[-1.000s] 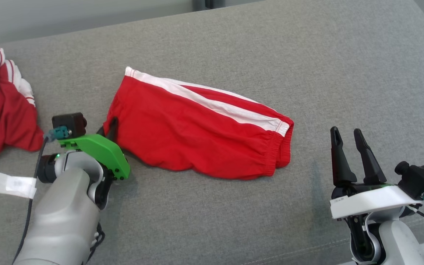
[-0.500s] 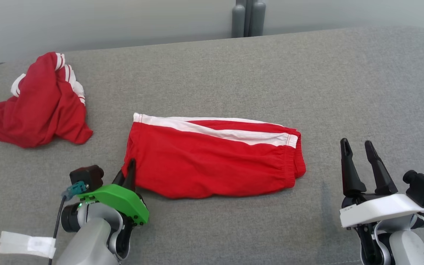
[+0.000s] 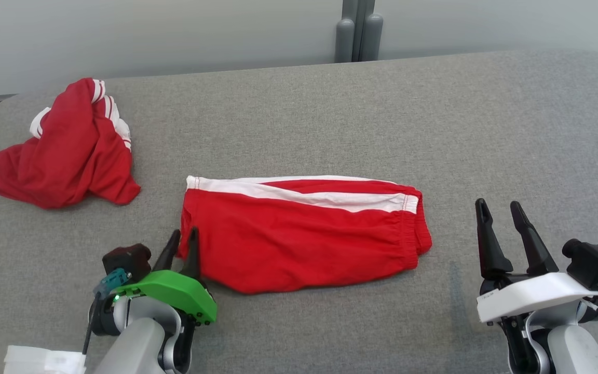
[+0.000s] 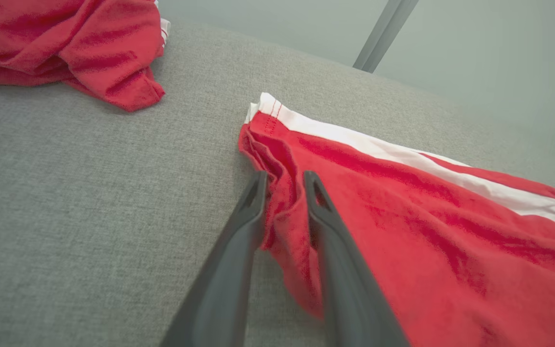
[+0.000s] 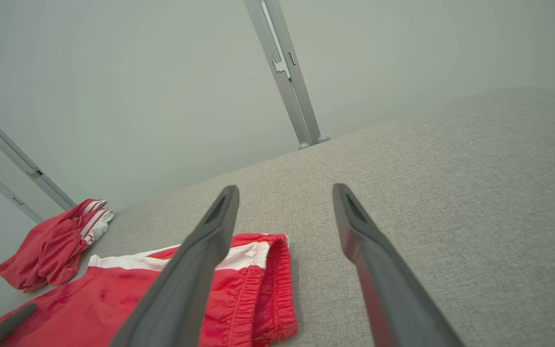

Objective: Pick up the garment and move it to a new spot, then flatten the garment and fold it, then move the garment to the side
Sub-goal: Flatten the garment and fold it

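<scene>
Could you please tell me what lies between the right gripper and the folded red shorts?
Nothing but bare grey cushion: in the head view, the right gripper stands apart from the shorts.

Left gripper [image 3: 184, 236] sits low at lower left. Its fingers [image 4: 239, 231] are only slightly parted, pointing forward and a touch right, straddling the near-left edge of the garment [image 3: 304, 239] with cloth between them. Green wrist cover [image 3: 174, 293] behind it, pale left forearm [image 3: 138, 345] coming up from below. Right gripper [image 3: 497, 208] at lower right, jaws spread wide, tips leaning slightly left. White wrist cover [image 3: 532, 291] behind it, well apart from the left arm.
</scene>
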`<state>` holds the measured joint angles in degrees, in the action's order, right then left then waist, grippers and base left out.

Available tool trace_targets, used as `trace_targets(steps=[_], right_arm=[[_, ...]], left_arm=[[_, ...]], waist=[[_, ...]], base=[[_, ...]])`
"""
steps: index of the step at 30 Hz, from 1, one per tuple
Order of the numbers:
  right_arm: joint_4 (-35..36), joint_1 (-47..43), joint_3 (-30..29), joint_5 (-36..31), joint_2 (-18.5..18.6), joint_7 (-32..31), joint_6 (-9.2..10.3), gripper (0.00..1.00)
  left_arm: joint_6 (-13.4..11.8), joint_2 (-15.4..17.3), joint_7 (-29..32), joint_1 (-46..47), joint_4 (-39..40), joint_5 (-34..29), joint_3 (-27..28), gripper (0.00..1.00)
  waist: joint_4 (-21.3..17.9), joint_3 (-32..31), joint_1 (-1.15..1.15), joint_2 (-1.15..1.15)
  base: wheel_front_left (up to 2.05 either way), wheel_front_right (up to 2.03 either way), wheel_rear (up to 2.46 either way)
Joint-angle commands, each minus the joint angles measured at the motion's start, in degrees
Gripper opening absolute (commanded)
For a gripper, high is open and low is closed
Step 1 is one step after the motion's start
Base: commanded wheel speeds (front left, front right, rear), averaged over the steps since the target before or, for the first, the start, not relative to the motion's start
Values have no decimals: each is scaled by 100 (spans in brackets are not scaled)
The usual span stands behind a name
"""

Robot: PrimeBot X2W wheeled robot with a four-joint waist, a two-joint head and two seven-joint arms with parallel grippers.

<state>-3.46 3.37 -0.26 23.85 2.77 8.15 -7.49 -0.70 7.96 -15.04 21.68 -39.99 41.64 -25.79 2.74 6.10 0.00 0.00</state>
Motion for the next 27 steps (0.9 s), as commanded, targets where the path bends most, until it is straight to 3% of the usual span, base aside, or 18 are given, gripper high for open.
trace_targets(steps=[1, 6, 13, 27], right_arm=[[-12, 52, -14, -58, 22, -11, 0, 100], [-26, 54, -72, -118, 22, -46, 0, 100], [-38, -19, -157, -237, 22, -134, 0, 100], [-361, -148, -196, -712, 22, -216, 0, 100]], left_arm=[[-45, 51, -17, -53, 117, -149, 60, 100], [-200, 120, -15, -300, 865, -629, 471, 100], [-235, 79, -10, -786, 1712, -1254, 955, 100], [-127, -145, -11, -1339, 2219, -1686, 1271, 100]], waist=[[1, -8, 0, 0], [38, -77, 0, 0], [155, -239, 0, 0], [554, -356, 0, 0]], base=[[0, 0, 0], [0, 0, 0], [0, 0, 0], [0, 0, 0]])
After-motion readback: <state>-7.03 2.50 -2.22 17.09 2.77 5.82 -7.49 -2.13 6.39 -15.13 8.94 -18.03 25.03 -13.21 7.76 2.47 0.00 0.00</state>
